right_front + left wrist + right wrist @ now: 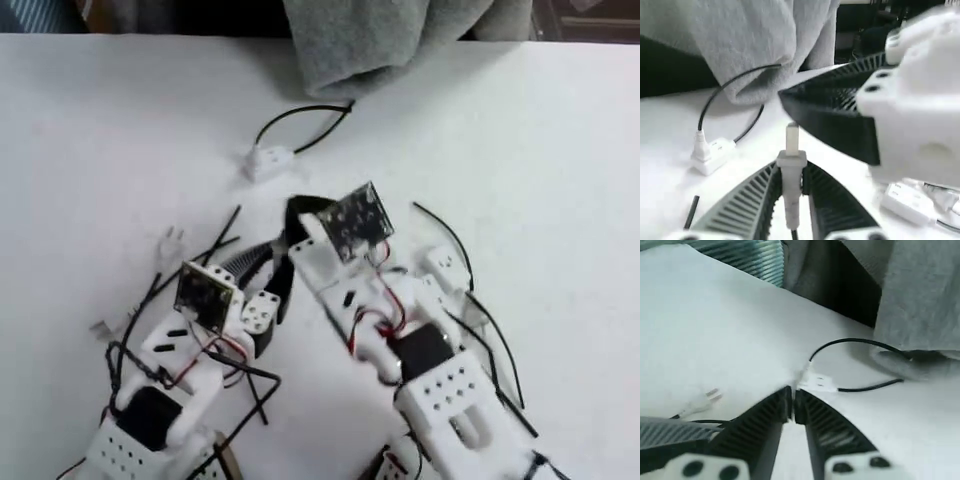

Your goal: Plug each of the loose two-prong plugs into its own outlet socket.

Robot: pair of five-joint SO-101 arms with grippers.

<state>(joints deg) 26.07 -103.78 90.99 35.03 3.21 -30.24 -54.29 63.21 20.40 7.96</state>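
The left jaws are gripping a white two-prong plug point(791, 159) by its body, prongs pointing outward, while the right jaws are sitting nearly closed on nothing, just beside them above the desk point(120, 120). Beyond, an outlet socket point(268, 160) is lying near a grey cloth point(390, 40) with a corded plug already in it. Another loose plug point(172, 240) is lying by the left arm, a second socket point(445, 262) by the right.

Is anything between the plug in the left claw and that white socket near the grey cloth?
Partly. The right gripper, shut, crosses just ahead of the plug; the socket lies beyond, off to one side.
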